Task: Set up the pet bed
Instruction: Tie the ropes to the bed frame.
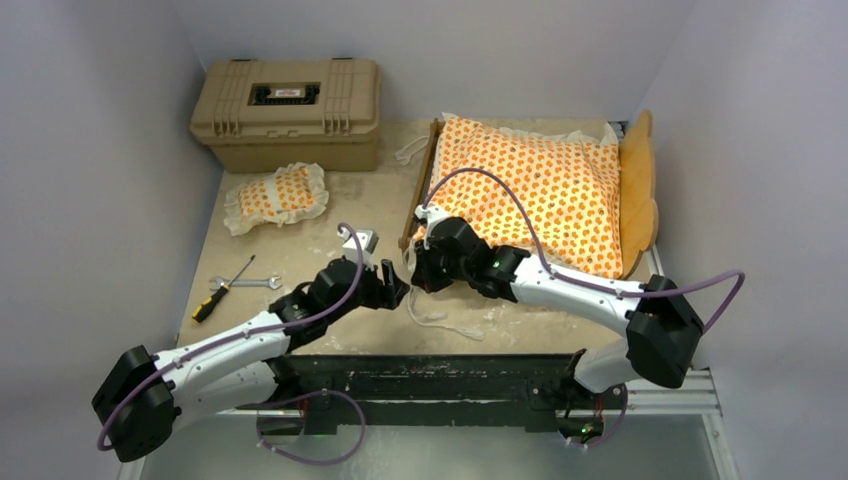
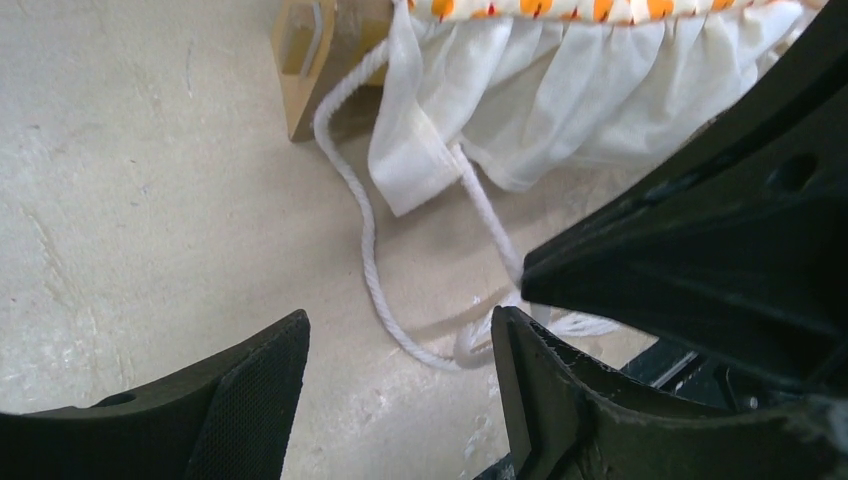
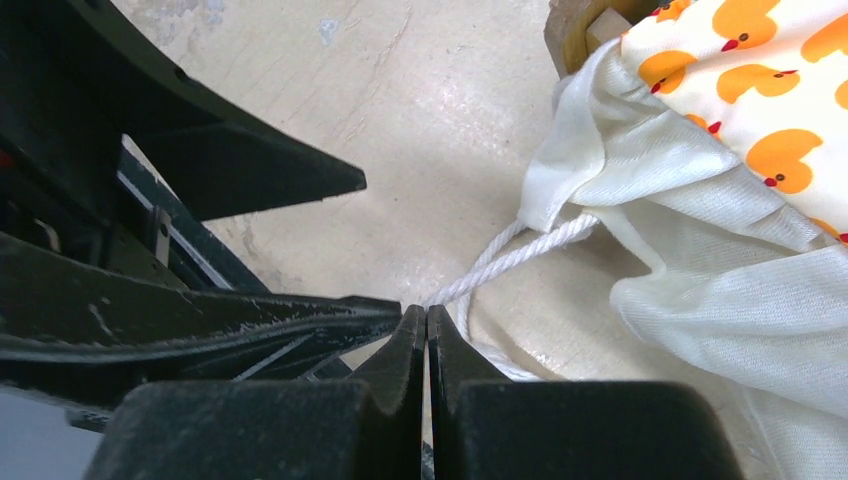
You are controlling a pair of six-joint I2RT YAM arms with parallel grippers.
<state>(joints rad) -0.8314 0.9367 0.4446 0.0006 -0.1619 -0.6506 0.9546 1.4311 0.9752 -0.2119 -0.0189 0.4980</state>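
The left arm (image 1: pixel 225 352) and right arm (image 1: pixel 580 290) share white link shells between bulky black joint housings, each carrying a looping purple cable (image 1: pixel 352 262), while the left gripper (image 2: pixel 400 335) and right gripper (image 3: pixel 427 318) have matte black wedge-shaped fingers (image 2: pixel 250 400) with finely textured pads.

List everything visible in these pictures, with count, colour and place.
hard case: one, tan, table's back left
pillow: one, orange-patterned, in front of the case
mattress cushion: one, orange-patterned, on the bed frame
bed frame: one, light wood, back right
screwdriver: one, yellow-black handle, table's left edge
wrench: one, silver, beside the screwdriver
cords: several, white, at cushion's near-left and back-left corners
table: one, beige, under everything
left gripper: one, black, open beside a cord
right gripper: one, black, shut on a cord
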